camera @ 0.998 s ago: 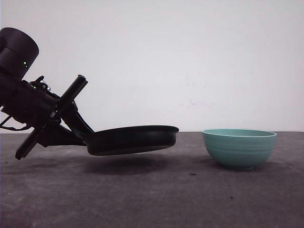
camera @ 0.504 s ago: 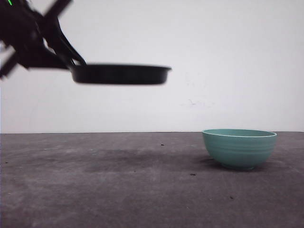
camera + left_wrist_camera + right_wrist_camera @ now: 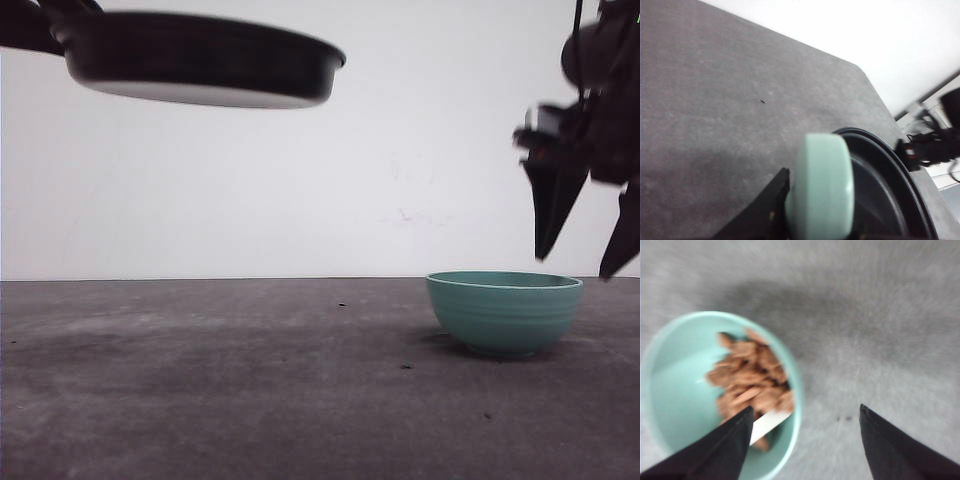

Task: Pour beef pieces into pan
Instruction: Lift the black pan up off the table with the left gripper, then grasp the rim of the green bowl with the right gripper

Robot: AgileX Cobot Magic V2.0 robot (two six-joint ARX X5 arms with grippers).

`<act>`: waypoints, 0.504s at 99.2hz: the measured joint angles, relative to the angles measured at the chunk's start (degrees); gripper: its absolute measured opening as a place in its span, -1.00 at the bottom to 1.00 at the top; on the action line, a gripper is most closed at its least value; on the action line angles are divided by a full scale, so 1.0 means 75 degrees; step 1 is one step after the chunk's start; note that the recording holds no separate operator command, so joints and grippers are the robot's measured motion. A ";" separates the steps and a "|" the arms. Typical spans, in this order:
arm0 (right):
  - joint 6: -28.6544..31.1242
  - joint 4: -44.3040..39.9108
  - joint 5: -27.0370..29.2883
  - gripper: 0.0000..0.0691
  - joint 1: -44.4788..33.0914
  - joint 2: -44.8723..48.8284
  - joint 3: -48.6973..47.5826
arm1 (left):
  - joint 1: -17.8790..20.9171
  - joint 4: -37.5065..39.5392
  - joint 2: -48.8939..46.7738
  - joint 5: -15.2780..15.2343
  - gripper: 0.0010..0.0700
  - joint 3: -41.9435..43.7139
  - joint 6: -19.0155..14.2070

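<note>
Left claw [image 3: 790, 220] is clenched on the mint-green handle [image 3: 822, 185] of the black pan [image 3: 200, 60], holding it high above the left side of the table [image 3: 250, 400], roughly level, nothing visible inside it in the left wrist view. Right claw [image 3: 585, 255] hangs released, tips spread, just above the right rim of the teal bowl [image 3: 505, 312], which sits on the table at right. Beef pieces [image 3: 752, 380] are piled in that bowl; right wrist view is blurred, one finger [image 3: 715, 447] overlapping the bowl's rim.
</note>
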 joint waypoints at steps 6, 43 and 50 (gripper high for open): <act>0.0000 0.0079 -0.0003 0.10 0.0000 0.0224 0.0000 | -0.0020 -0.0122 -0.0064 -0.0003 -0.87 0.0000 0.0000; 0.0216 0.0895 -0.0017 -0.42 0.0000 0.0557 -0.0012 | -0.0067 -0.0466 -0.0085 -0.0003 -0.87 0.0000 0.0178; 0.0289 0.0915 -0.0041 -0.45 0.0003 0.0557 -0.0012 | -0.0067 -0.0466 -0.0076 -0.0003 -0.87 0.0000 0.0184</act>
